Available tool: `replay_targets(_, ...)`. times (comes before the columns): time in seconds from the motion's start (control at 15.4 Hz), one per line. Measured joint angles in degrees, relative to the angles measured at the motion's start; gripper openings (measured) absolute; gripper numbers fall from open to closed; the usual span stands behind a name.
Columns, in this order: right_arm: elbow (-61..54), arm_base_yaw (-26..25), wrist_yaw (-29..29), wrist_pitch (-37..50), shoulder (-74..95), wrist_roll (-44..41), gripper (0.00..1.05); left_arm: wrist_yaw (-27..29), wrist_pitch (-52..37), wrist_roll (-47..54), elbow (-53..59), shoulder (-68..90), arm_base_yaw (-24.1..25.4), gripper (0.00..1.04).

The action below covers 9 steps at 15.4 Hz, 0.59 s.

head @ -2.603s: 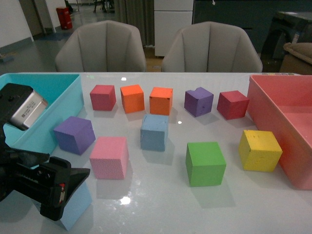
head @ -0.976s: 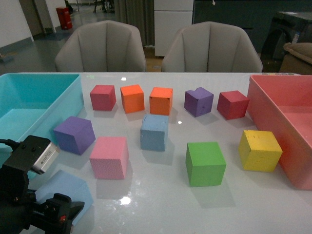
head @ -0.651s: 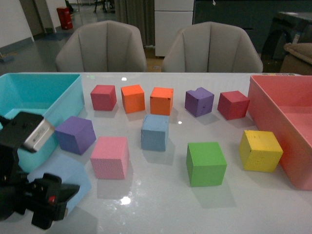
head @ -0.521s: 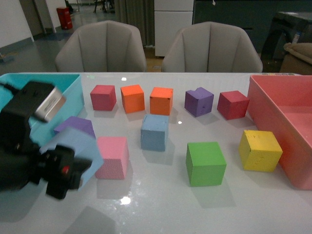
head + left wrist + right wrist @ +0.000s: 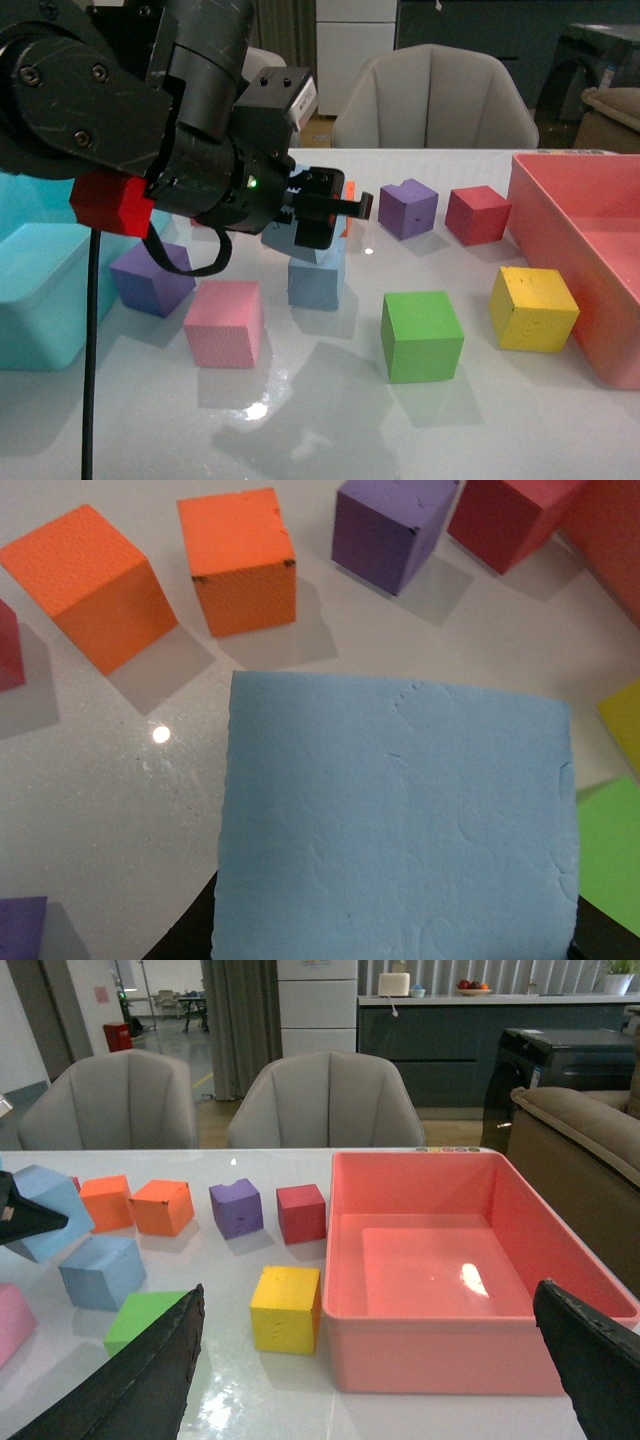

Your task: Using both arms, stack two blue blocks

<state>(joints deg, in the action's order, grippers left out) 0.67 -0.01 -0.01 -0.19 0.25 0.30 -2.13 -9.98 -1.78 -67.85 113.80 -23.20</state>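
Observation:
My left gripper (image 5: 322,214) is shut on one blue block (image 5: 285,242), which it holds tilted in the air. This block fills the lower part of the left wrist view (image 5: 400,820), with the black fingers at its two lower corners. The other blue block (image 5: 317,282) rests on the white table just below and slightly right of the held one. From the right wrist view the held block (image 5: 45,1210) shows up and left of the resting block (image 5: 100,1270). My right gripper (image 5: 365,1360) is open and empty, high over the table in front of the pink bin; it is outside the front view.
A turquoise bin (image 5: 40,290) stands at the left, a pink bin (image 5: 590,250) at the right. Around the resting block lie a pink cube (image 5: 224,322), purple cubes (image 5: 152,275) (image 5: 407,208), a green cube (image 5: 421,335), a yellow cube (image 5: 533,308), two dark red cubes (image 5: 477,214) and two orange cubes (image 5: 240,560).
The left arm has lifted the blue block from the table's near left corner and carried it up and to the right, over the other blue block.

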Motion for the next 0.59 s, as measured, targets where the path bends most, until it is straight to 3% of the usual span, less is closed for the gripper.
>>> replay_targets(0.59,0.0,0.0,0.0,0.0,0.0,0.0,0.98,7.8,4.5,-8.6,-10.1,9.0,-2.8,0.49)
